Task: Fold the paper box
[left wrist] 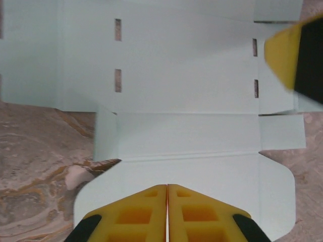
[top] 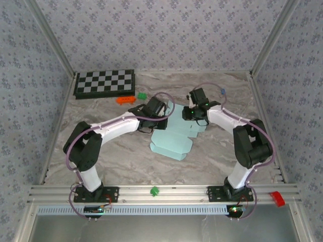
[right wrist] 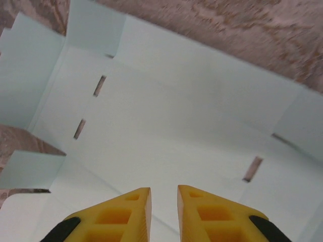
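Locate paper box flat and unfolded at middle of table. Treat as light, thin, easily creased; pinch at flap edges beside scored lines. Note left gripper clenched over near flap, any hold on card impossible to confirm. Note right gripper slightly parted, grasping nothing. Expect far flaps hidden beneath both grippers from above.
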